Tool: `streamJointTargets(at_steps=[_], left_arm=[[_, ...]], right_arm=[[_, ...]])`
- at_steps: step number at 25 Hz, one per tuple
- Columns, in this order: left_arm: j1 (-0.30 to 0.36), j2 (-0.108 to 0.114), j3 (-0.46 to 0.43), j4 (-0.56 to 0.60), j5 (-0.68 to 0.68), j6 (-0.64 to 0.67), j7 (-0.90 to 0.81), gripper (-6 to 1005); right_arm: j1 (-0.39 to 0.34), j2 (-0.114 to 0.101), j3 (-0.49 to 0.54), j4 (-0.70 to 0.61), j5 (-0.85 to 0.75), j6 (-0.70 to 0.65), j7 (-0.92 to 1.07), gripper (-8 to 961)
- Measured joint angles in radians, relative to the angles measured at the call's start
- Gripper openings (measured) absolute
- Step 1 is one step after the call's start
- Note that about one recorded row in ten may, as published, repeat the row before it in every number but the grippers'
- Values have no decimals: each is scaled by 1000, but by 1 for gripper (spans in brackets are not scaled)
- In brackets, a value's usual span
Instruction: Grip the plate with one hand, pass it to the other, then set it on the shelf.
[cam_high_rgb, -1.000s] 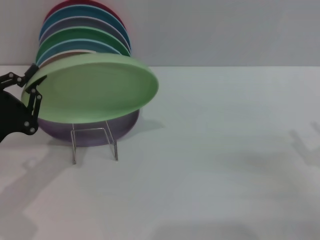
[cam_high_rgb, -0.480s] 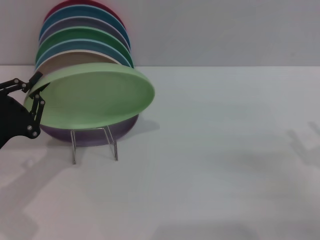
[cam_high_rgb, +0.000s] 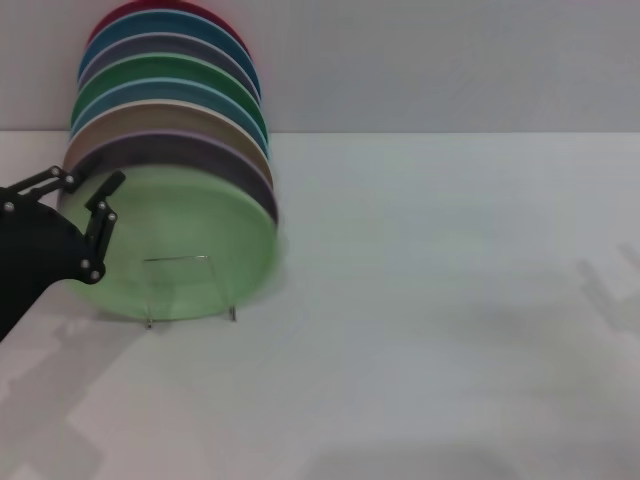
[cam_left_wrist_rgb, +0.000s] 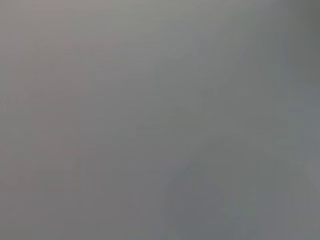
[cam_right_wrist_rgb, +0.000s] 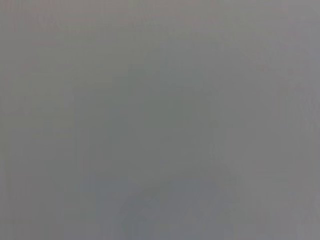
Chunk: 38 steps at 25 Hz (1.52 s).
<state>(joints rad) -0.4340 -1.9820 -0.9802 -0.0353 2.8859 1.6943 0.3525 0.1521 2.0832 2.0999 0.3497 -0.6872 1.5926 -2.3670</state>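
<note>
Against the head view half a second ago, the round matte pale mint-green plate (cam_high_rgb: 185, 245) no longer lies tilted near flat above the stand; it now stands close to upright at the front of the row, its face toward the camera and blurred. Its lower edge sits at the small metal wire plate stand with thin upright bars (cam_high_rgb: 190, 288), seen through or in front of the plate; whether it is fully seated I cannot tell. Behind it leans the row of coloured plates (cam_high_rgb: 170, 95): lavender, tan, blue, darker green, purple, blue, red. The left gripper (cam_high_rgb: 90, 215), black and linked, sits at the plate's left rim with its fingers apart, one fingertip over the rim; contact cannot be told. The arm enters from the left edge, low over the white worktop (cam_high_rgb: 450, 300). Both wrist views show plain grey.
</note>
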Motion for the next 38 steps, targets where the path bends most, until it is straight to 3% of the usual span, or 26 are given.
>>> streamJointTargets(at_steps=[10,16,19,21,26,28,32,38], left_arm=[[25,-14,0,-22,0,12,57,199],[71,-52,-22,-56,-3,67,165,297],[100,-68,-74,-72,-4,161,158,299],[159,-76,-146,-148,-4,221,107,300],[231,-82,-271,-225,-9,229,-43,447],[255,-89,-375,-204,-49,223,-286,519],[259,-88,-423,-147,-102,191,-482,690],[254,-89,-430,-86,-121,122,-510,745]], right_arm=[[-4,0,1,0,0,0,-2,794],[-4,0,3,2,0,1,-2,799],[-4,0,8,1,1,1,-14,802],[-13,5,10,-9,21,3,-82,803],[-19,9,5,-60,106,31,-243,808],[5,9,2,-111,175,27,-327,810],[32,9,2,-123,182,-22,-377,813],[101,4,21,-162,204,-95,-411,819]])
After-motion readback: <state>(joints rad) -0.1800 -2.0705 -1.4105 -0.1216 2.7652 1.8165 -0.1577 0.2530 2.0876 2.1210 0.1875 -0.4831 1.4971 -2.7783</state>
